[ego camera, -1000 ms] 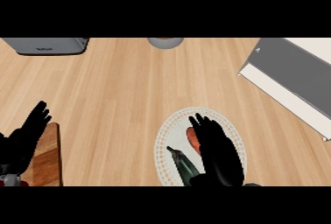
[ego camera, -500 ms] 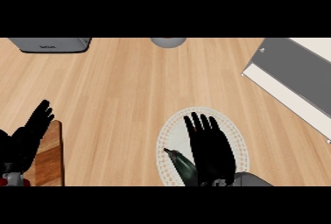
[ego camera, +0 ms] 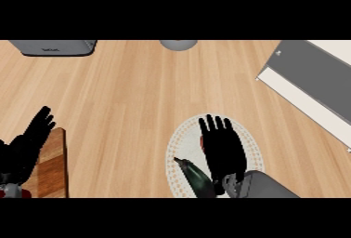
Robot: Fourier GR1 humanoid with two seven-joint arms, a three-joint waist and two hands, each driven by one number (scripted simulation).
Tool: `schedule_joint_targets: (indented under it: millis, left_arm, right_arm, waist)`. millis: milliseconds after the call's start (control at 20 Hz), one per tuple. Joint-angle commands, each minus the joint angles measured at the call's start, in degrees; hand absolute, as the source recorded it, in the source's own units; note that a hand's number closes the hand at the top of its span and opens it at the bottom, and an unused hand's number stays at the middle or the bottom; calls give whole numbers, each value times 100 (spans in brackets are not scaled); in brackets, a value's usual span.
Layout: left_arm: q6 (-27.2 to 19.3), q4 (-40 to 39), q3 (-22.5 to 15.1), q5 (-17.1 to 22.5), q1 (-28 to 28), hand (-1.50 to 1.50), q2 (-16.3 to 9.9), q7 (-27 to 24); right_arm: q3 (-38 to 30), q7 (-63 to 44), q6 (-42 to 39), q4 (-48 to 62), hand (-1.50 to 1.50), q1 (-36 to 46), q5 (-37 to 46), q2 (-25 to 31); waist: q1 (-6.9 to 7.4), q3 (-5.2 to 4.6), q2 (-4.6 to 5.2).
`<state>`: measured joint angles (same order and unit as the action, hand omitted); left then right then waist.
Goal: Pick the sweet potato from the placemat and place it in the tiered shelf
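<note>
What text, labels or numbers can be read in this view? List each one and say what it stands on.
One marking only: a short dark marking on the front of the grey appliance at the counter's top-left edge, too small to read.
No other text, numbers or signs show.

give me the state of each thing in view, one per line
right hand: open, fingers straight, flat over the placemat
left hand: open, resting at the left edge, fingers up
sweet potato: on the placemat, mostly hidden under the right hand
placemat: flat on the counter
dark vegetable: lying on the placemat beside the right hand
tiered shelf: at the right, no sweet potato in it
</note>
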<state>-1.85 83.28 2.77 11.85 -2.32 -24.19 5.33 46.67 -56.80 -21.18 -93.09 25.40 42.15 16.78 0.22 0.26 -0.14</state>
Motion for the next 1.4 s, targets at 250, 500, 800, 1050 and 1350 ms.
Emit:
schedule_joint_targets:
  millis: [250,500,800,1050,1350]
  left_arm:
    - [340,-357,261,-40,79,0,76,-165]
    - [102,268,212,-391,-132,0,336,83]
    - [373,66,452,-391,50,0,426,171]
    - [357,-381,488,-613,226,0,563,-93]
    - [432,32,584,-624,173,0,581,233]
  right_arm:
    - [-233,679,326,1087,-150,-353,835,-170]
    - [-561,1048,323,1110,-150,-537,1271,-406]
    - [-1035,1511,101,1560,-150,-552,1629,-591]
    - [-1288,1887,590,2065,150,-744,1781,-734]
    - [-1274,2229,324,2126,150,-565,2158,-863]
  waist:
    - [-2,-26,18]
    - [8,-25,10]
    - [-1,-26,12]
    - [-5,-26,18]
    - [6,-25,13]
